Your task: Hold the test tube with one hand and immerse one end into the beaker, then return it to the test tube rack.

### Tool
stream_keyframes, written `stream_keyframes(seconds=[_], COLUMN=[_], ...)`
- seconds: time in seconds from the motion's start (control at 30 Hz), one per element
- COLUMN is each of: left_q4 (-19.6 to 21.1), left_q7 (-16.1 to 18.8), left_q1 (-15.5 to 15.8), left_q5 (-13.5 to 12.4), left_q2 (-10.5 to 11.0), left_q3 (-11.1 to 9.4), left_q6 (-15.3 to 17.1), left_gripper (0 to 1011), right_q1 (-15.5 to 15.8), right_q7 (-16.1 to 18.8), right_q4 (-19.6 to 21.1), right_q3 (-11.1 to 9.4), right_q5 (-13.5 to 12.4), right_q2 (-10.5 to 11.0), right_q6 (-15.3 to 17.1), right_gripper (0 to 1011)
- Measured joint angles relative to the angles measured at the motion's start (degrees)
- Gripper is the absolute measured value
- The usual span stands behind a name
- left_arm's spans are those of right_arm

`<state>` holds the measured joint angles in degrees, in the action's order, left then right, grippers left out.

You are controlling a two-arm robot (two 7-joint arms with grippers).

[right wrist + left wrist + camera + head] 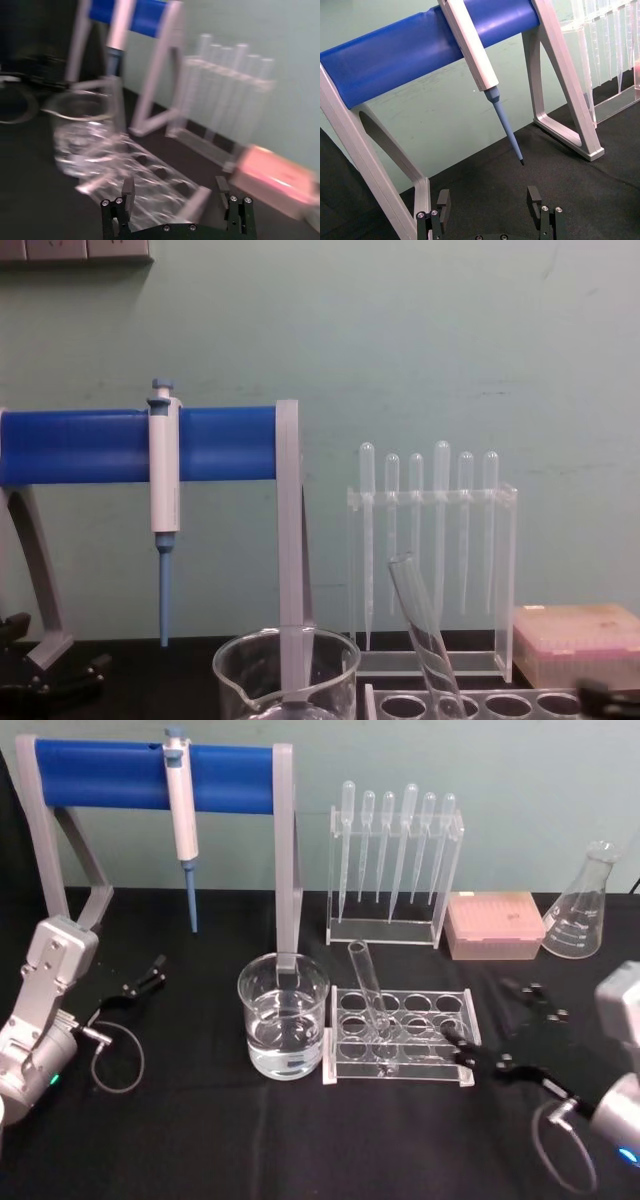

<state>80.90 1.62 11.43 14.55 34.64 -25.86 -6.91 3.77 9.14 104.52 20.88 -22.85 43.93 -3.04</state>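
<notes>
Soft, even room light, glints on the beaker [283, 1015], right wrist view motion-blurred.

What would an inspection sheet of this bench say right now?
Surface: black cloth, no spills seen.
Job's things: glass tube leans in the clear rack, with nothing gripping it; beaker of water stands just left of the rack.
Clutter: blue-tipped pipette hanging on the blue stand, dropper rack, pink box, flask, all at the back.
Hands: left hand open, low at the table's left; right hand open, by the rack's right end, empty.
Cables: left cable loop, right cable loop.
Surroundings: green wall.
</notes>
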Motion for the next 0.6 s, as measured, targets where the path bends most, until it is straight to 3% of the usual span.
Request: stream_keyframes(seconds=[0.1,0.27,0.43,0.6], left_q4=[0.0,0.0,0.0,0.0], left_q7=[0.0,0.0,0.0,0.0], left_q1=[0.0,0.0,0.0,0.0], left_q5=[0.0,0.0,0.0,0.0], left_q2=[0.0,0.0,0.0,0.0], left_q3=[0.0,0.0,0.0,0.0], left_q6=[0.0,0.0,0.0,0.0], left_gripper=[1000,1000,1000,1000], right_q1=[-3.3,-10.2,-16.3,-20.2], right_q7=[5.0,10.6,14.2,16.3], right_q4=[-0.9,-4.0,-7.5,-9.7], right_q3=[1.9,6.0,8.7,10.0], right_q5=[-1.5,0.0,2.1,3.8], right_q2=[-1.1,-4.4,-7.8,-9.7], right_q6=[2.1,6.3,9.6,11.9], right_gripper=[1003,1002,1003,1002])
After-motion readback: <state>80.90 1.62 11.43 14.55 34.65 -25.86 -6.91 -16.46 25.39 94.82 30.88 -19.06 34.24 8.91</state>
